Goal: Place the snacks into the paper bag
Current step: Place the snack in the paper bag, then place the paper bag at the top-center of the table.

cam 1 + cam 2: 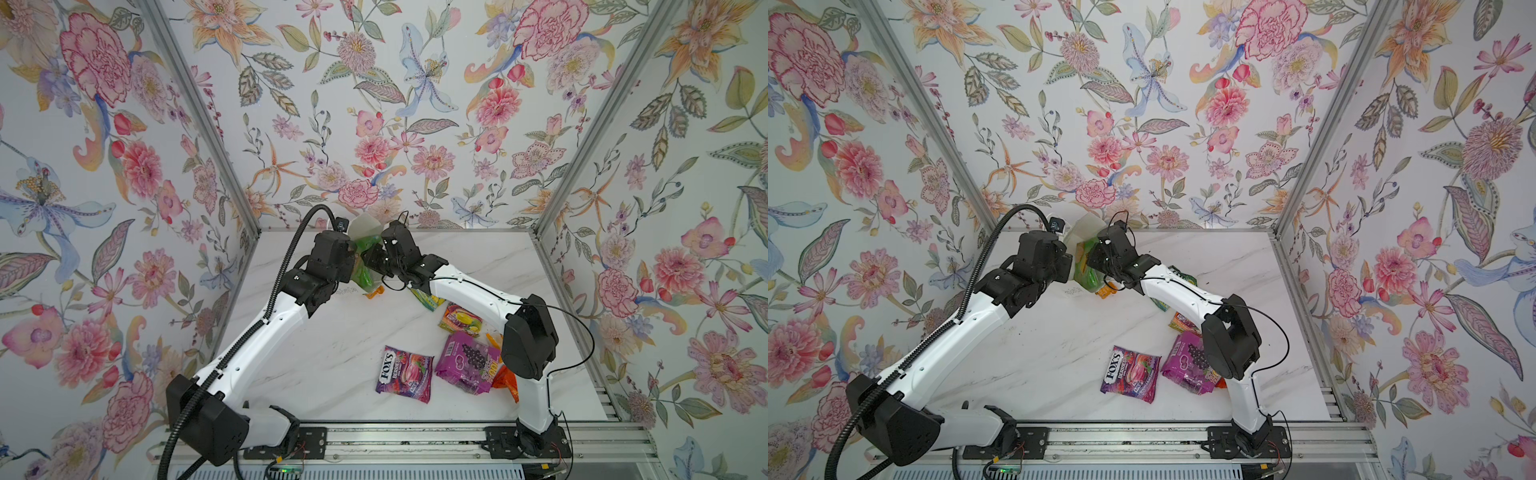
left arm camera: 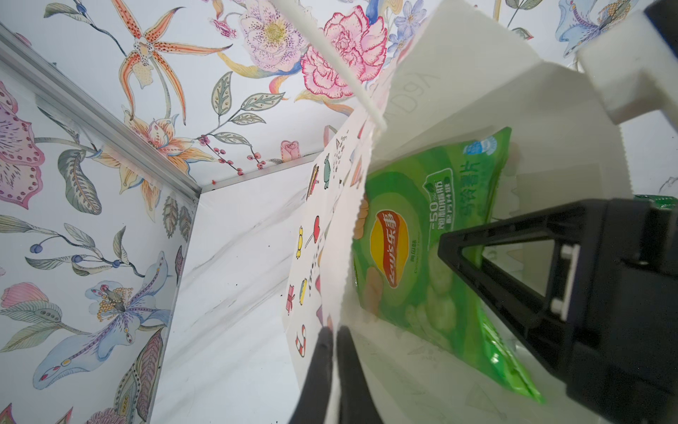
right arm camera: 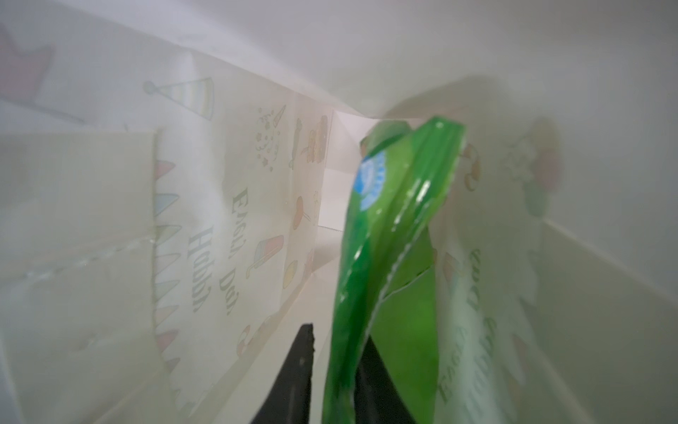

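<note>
Left wrist view: left fingers pinch paper bag rim; right fingers, spread, straddle green packet inside; FOX'S packet out of view.

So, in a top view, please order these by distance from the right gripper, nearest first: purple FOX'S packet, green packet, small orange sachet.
1. Green packet, inside the paper bag, between the jaws of the right gripper.
2. Small orange sachet, on the table close by the bag.
3. Purple FOX'S packet, farther off, toward the robot's base.

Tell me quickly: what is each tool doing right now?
Left tool: closed on the wall of the paper bag.
Right tool: inside the bag, parted around the green packet; grip cannot be told.
</note>
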Robot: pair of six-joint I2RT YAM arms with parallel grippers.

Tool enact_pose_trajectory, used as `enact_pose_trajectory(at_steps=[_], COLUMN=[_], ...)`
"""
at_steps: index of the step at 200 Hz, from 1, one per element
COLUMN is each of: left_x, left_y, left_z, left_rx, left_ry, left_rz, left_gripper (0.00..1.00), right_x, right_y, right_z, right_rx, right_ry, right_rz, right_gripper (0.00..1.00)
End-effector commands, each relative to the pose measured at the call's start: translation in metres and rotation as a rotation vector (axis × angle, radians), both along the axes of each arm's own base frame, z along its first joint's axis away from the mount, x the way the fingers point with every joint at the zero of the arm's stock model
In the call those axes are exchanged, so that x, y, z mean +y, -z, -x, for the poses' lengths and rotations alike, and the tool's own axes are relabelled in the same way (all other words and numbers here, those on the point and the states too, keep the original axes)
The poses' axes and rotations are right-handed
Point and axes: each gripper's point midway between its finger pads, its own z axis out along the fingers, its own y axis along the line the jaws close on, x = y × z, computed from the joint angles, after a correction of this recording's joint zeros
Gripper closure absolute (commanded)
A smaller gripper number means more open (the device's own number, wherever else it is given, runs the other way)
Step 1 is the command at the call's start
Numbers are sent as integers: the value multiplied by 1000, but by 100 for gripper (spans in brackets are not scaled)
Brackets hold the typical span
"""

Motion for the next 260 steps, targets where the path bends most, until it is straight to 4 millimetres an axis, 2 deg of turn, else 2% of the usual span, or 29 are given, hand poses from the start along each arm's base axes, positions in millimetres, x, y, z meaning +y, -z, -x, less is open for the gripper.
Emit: enact_pose_trajectory(at_steps=[1,17,54,73,107,136,155,180,211,238,260], left_x=[4,7,12,17,23,34,37,30,38,39,42], left_y=[-9,-8,-10,-14,-21,-36,-49,-51,-55,-51,-43], left_z=[4,2,-2,-3,-8,-10,-10,-13,-19,-24,-25], left_rx=[-29,-27,-23,-28,-21,-3,-8,29,33,52,57], left_ry=[-19,-30,-24,-21,-2,23,33,94,94,108,88], left_rz=[9,15,92,125,181,304,336,450,525,586,584], left_gripper=[100,100,100,100,100,100,100,100,100,100,100], right_x=[-3,-6,-16,-18,-34,-56,-87,-126,-151,-152,-137], right_y=[-36,-44,-87,-115,-160,-182,-170,-145,-107,-77,-72], right_z=[1,4,19,34,67,99,104,104,104,109,118], right_rx=[-70,-90,-191,-255,-387,-545,-617,-596,-496,-402,-370], right_ry=[1,-4,-64,-141,-243,-342,-297,-226,-183,-207,-245], right_rz=[-27,-25,-29,-32,-24,52,182,260,274,246,216], right_gripper=[65,62,53,47,41,38,33,32,31,32,31])
